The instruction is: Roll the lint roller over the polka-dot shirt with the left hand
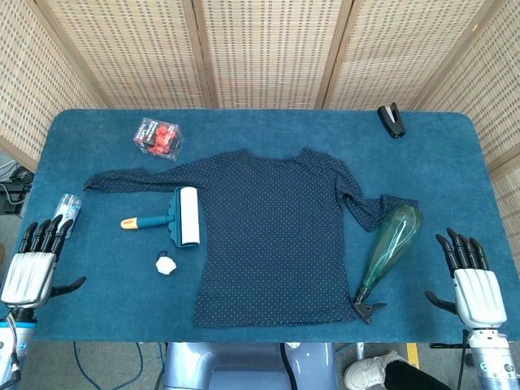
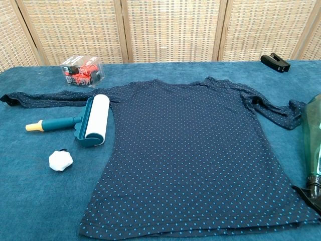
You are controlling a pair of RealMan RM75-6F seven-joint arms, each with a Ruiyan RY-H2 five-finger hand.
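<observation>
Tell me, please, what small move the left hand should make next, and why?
Probably reach the left hand forward and inward toward the lint roller. The hand is open at the table's near edge, holding nothing, while the roller lies untouched beside the polka-dot shirt, its yellow-tipped handle pointing toward that hand's side.

I'm seeing one shirt (image 1: 272, 236), one lint roller (image 1: 175, 216), one clear box (image 1: 158, 137) of red items, one white puff (image 1: 166, 263), one green bottle (image 1: 390, 244), one black clip (image 1: 392, 120) and one small plastic bottle (image 1: 67, 210) lying on one table (image 1: 260, 122), and two hands in the air.
</observation>
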